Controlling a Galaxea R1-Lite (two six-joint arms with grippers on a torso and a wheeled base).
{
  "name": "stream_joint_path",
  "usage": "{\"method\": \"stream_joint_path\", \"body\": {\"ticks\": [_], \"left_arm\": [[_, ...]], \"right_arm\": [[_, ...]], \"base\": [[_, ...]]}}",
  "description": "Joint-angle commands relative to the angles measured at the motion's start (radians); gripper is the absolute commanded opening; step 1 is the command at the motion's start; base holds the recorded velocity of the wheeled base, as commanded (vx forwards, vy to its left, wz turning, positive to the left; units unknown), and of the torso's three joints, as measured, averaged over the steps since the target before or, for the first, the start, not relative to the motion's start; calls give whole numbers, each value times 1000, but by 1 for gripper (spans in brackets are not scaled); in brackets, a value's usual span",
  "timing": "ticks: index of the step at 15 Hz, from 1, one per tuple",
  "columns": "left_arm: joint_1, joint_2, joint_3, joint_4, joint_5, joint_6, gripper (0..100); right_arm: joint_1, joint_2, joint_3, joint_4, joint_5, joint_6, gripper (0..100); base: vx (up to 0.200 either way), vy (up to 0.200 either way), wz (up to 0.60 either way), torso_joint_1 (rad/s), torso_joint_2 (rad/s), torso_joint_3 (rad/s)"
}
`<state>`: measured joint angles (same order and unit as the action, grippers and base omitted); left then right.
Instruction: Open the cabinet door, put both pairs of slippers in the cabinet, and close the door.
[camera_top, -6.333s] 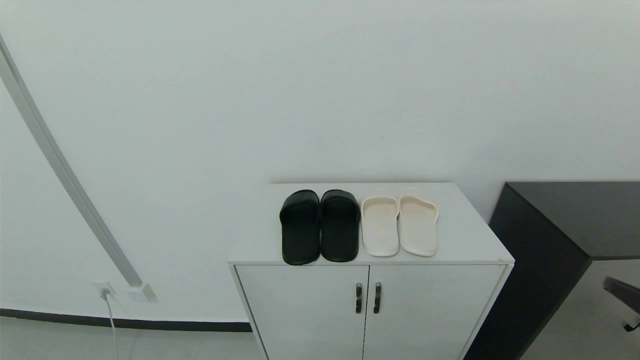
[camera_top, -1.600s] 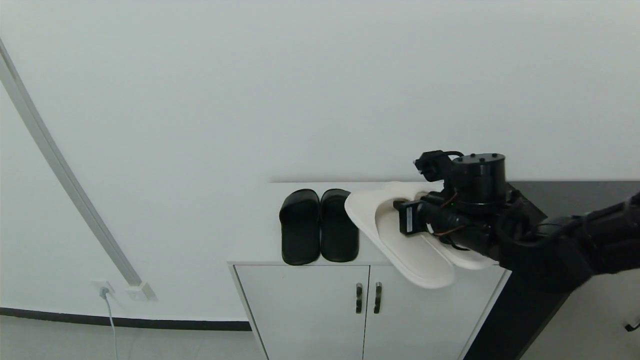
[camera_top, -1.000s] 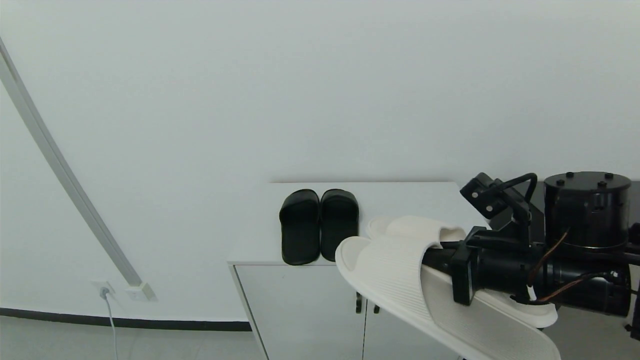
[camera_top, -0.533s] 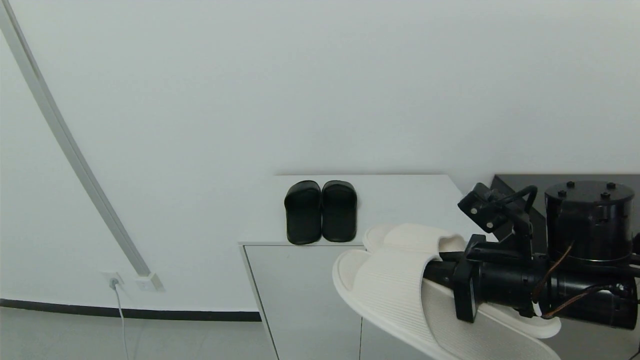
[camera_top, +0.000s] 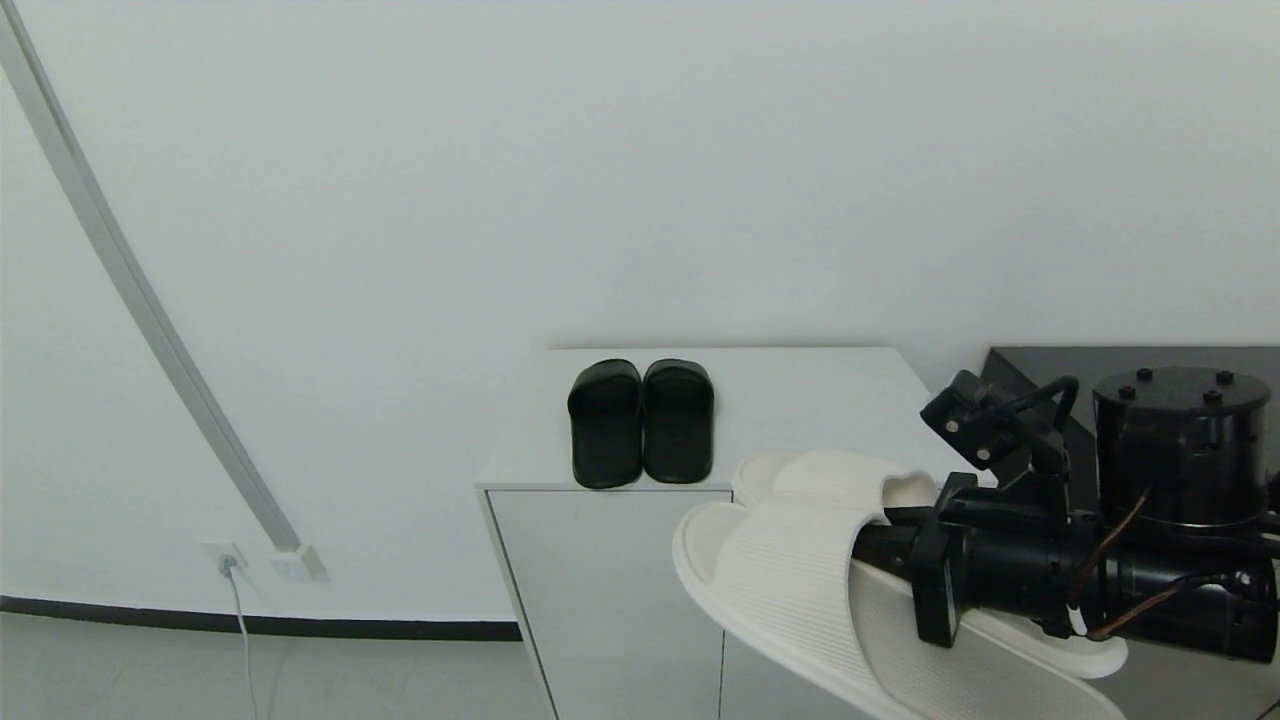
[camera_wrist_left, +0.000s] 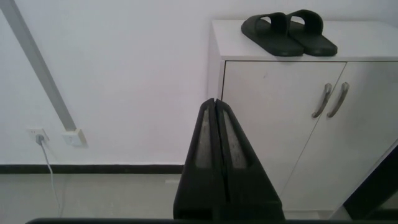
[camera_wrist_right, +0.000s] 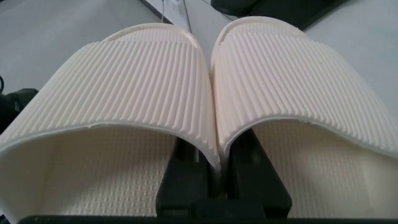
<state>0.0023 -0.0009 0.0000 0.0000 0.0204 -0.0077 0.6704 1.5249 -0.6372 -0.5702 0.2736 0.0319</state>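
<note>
Head view: the black slippers (camera_top: 641, 422) sat side by side at the front edge of the white cabinet (camera_top: 600, 590), on its top. The right hand (camera_top: 890, 540) held the white slippers (camera_top: 790, 560) in the air in front of the cabinet's right half, hiding that part of its front. A black table (camera_top: 1130, 357) stood just beside the cabinet on the right. On the wall to the left ran a slanted grey cable duct (camera_top: 130, 290), ending near a wall socket (camera_top: 228, 562) with a cord plugged in.

Left wrist view: the left hand (camera_wrist_left: 216, 143) was closed on nothing, its fingers pressed flat together, low and to the left of the cabinet. Both doors were closed, and the two door handles (camera_wrist_left: 329, 99) met at the middle seam with nothing in front of them.

Right wrist view: the right hand's fingers pinched the two adjoining strap edges of the white slippers, which lay side by side.
</note>
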Motion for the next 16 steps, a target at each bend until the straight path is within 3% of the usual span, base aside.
{"method": "stream_joint_path", "body": {"ticks": [1, 8, 9, 16], "left_arm": [[1, 1, 0, 0, 1, 0, 0], [1, 1, -2, 2, -2, 2, 0], [1, 1, -2, 3, -10, 0, 100], [1, 1, 0, 0, -8, 2, 100]], "right_arm": [[8, 4, 2, -2, 1, -6, 0], [32, -6, 22, -3, -2, -10, 0], [32, -14, 39, -5, -2, -10, 0], [34, -12, 45, -5, -4, -10, 0]], "base": [[0, 0, 0, 0, 0, 0], [0, 0, 0, -154, 371, 205], [0, 0, 0, -232, 544, 315], [0, 0, 0, -217, 541, 318]]}}
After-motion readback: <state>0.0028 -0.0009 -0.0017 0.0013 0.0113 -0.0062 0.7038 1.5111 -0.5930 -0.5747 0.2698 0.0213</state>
